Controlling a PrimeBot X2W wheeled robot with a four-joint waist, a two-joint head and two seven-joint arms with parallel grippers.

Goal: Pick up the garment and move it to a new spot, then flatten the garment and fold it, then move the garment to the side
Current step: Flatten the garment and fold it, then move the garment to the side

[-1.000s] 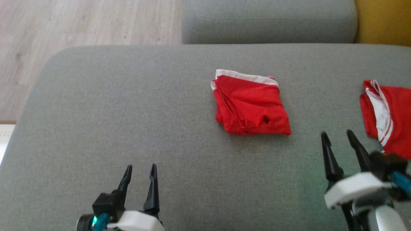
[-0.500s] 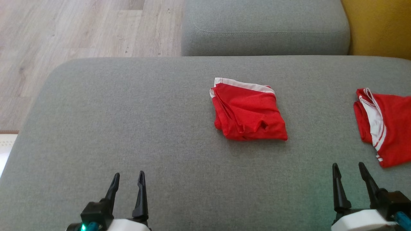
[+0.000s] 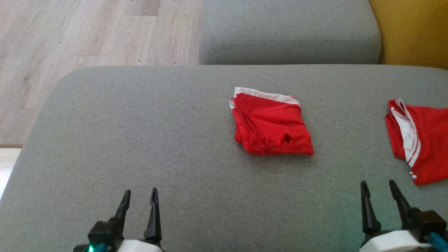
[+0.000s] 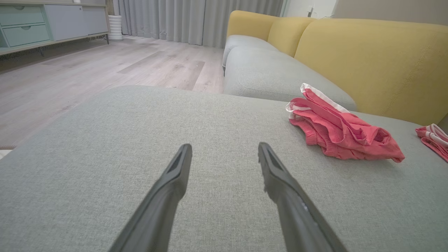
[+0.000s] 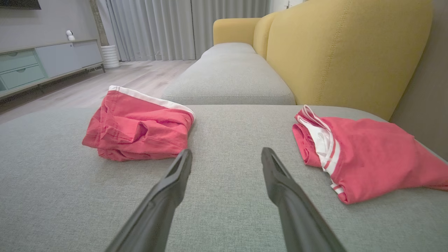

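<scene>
A red garment (image 3: 271,127) with a white band along its far edge lies folded in a bunched square near the middle of the grey cushion (image 3: 140,122). The left wrist view has the garment (image 4: 341,129) ahead and to the right, and in the right wrist view the garment (image 5: 140,127) sits ahead and to the left. My left gripper (image 3: 140,190) is open at the lower left, well short of it, with nothing between its fingers (image 4: 175,175). At the lower right my right gripper (image 3: 378,182) is open too and holds nothing; its fingers (image 5: 280,182) point between the two red pieces.
A second red garment (image 3: 423,140) with white stripes lies at the cushion's right edge, close to my right gripper. A further grey seat cushion (image 3: 290,31) and the yellow backrest (image 3: 413,31) lie beyond. Wooden floor (image 3: 70,35) borders the cushion's left side.
The head camera has tilted, shifting the picture down. Both grippers have drawn back toward me; the right one has moved away from the striped garment. Neither garment has moved on the cushion.
</scene>
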